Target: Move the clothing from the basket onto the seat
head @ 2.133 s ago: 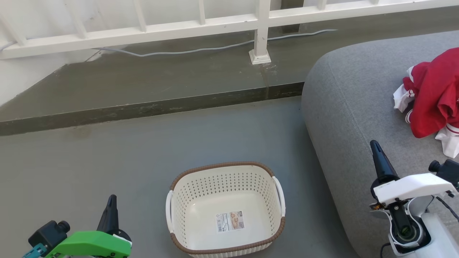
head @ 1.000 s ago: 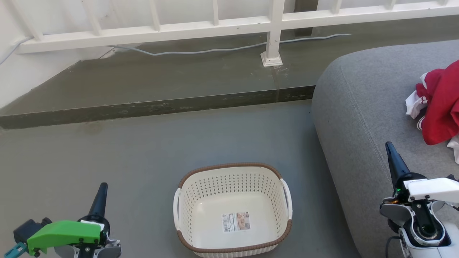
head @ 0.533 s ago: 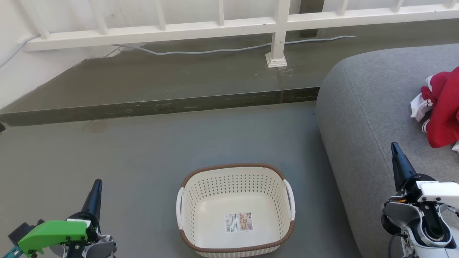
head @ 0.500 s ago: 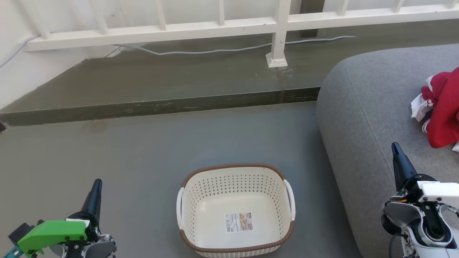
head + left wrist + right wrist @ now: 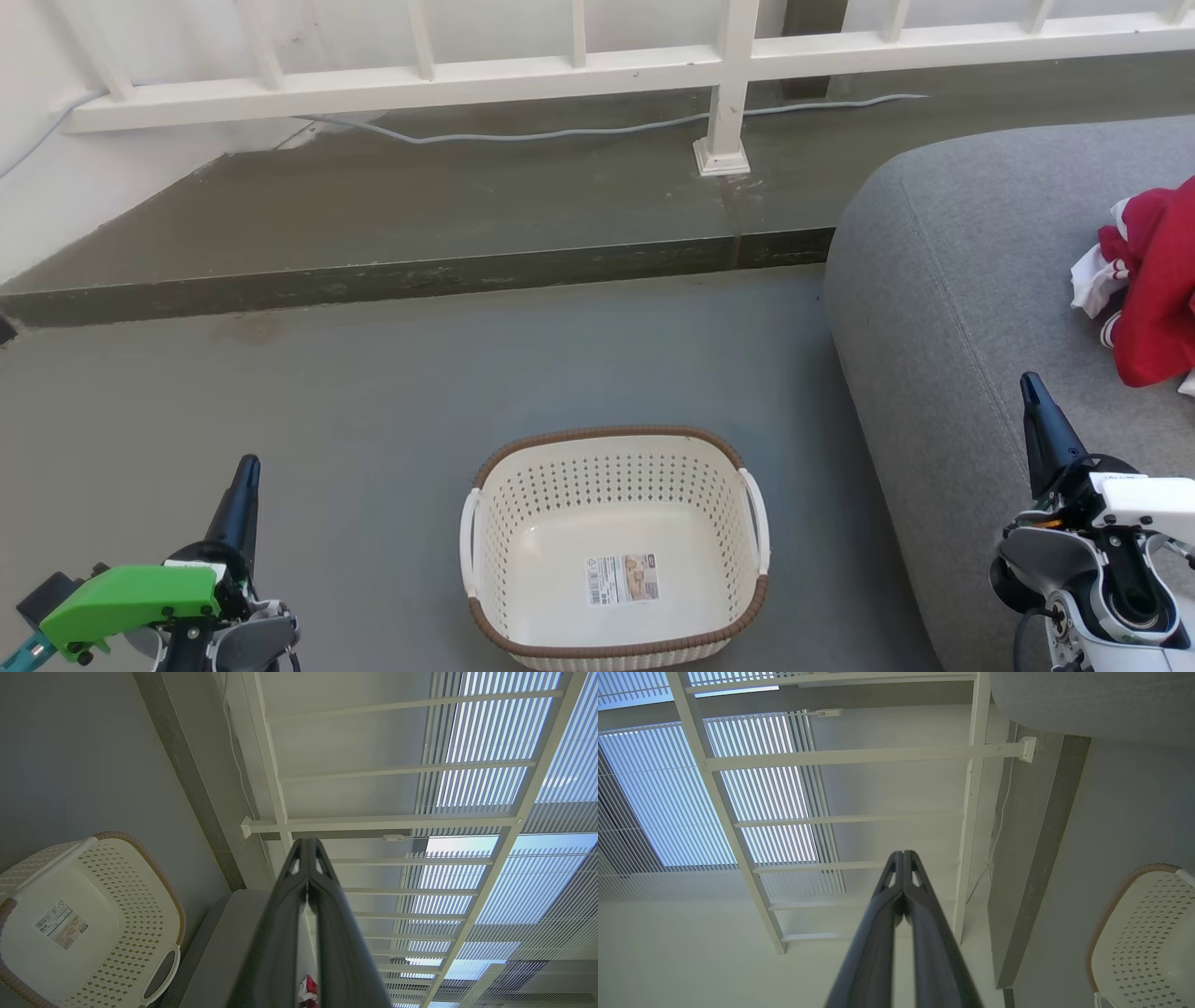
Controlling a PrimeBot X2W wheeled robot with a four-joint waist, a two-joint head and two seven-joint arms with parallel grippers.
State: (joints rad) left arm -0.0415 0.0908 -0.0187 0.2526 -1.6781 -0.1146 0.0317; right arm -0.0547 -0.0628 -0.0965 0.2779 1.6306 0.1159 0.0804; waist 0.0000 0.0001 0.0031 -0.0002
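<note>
Cream basket (image 5: 607, 478) — unreadable floor sticker (image 5: 622, 579)

Clothing (image 5: 1158, 289) on seat (image 5: 943, 308) (basket (image 5: 485, 551) leftward)

The sticker label (image 5: 622, 578) on the basket (image 5: 607, 481) floor bears a barcode, its print too small to read.

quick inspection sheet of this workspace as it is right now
surface: grey floor, the basket stands on it
job's things: basket holds no clothing, just a sticker on its bottom; red clothing heaped on the seat
clutter: nothing seen
pincers: left pincer shut, empty; right pincer shut, empty
cables: grey cable along the raised ledge
surroundings: white railing, blinds behind it
</note>
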